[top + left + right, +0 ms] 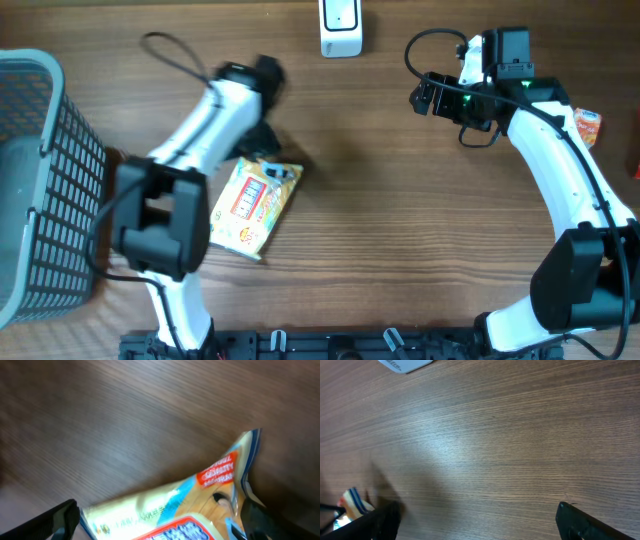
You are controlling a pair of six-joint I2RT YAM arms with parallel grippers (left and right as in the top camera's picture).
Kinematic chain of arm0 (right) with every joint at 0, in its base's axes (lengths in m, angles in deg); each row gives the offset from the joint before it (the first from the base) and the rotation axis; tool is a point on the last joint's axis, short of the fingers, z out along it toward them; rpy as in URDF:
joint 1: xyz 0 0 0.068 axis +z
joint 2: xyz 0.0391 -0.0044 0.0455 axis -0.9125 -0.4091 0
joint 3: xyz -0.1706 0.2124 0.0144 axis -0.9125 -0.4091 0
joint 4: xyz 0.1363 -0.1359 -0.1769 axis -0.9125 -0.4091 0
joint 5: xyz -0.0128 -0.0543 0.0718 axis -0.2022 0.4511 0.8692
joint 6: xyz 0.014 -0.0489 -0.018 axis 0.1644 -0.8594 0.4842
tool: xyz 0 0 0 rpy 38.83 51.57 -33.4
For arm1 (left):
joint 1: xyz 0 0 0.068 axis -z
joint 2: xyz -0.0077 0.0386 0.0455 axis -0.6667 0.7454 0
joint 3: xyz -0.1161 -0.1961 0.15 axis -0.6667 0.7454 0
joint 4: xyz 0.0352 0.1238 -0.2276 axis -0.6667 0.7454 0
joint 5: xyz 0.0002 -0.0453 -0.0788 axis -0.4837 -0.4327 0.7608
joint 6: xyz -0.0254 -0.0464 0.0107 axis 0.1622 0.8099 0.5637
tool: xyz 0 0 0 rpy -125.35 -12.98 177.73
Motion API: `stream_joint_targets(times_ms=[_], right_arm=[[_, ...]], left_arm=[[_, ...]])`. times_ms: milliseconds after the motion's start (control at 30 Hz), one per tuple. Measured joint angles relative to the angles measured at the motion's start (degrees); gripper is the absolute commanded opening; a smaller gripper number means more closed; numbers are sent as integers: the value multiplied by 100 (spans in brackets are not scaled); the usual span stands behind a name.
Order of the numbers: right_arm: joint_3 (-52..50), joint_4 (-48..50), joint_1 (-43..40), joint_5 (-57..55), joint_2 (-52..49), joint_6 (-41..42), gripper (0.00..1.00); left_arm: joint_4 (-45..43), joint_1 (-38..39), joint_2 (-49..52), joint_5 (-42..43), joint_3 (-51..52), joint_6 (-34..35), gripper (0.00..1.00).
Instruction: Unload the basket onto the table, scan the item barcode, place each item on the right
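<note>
Left tool point(262, 148) spread wide, straddling the upper end of the snack packet point(255, 205), which lies flat on the tabletop point(400, 220); the packet's red label reads "QUALITY", upright but tilted; white scanner point(341, 27) at the far edge; right tool point(422, 98) wide open, empty.

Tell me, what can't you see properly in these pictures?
- Barcode: no view shows one on the snack packet. The left wrist view is blurred and cuts the packet off at the bottom.
- Basket: cut off by the left edge of the overhead view.
- White device: its top is cut off by the overhead edge.
- Orange packet: small in the overhead view, partly behind the right arm.
</note>
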Motion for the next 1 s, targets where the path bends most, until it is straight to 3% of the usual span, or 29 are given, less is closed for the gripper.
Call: stream_joint_targets(times_ms=[67,200,333,433,467,533,667,767,867,967,1000], right_arm=[[0,0,0,0,0,0,100],[0,2,0,0,0,0,100],[2,9,0,0,0,0,100],[0,2,0,0,0,2,100],[2,2,0,0,0,2,100],[0,2,0,0,0,0,100],[0,2,0,0,0,0,100],[0,0,0,0,0,2,100],[0,0,0,0,0,2,100],[0,7,0,0,0,2,100],[0,2,0,0,0,2,100]], left_arm=[[-216,-562,0,544,0,-511,100],[-317,-1449,-4,2400,164,-2068,100],[-704,-1440,-31,3672,1182,-3154,100],[-1010,-1440,-245,3987,1716,-3366,100],[-1108,-1440,-334,4057,1869,-3403,96],[-1209,-1440,-435,4151,2046,-3447,69],[-1340,-1440,-398,4280,2332,-3449,4],[-1641,-1416,-369,4387,2378,-2863,4],[-1362,-1379,-365,4111,2256,-2282,4],[-140,-1357,-323,2527,1620,-1526,4],[321,-1320,-330,1657,1150,-1141,4]])
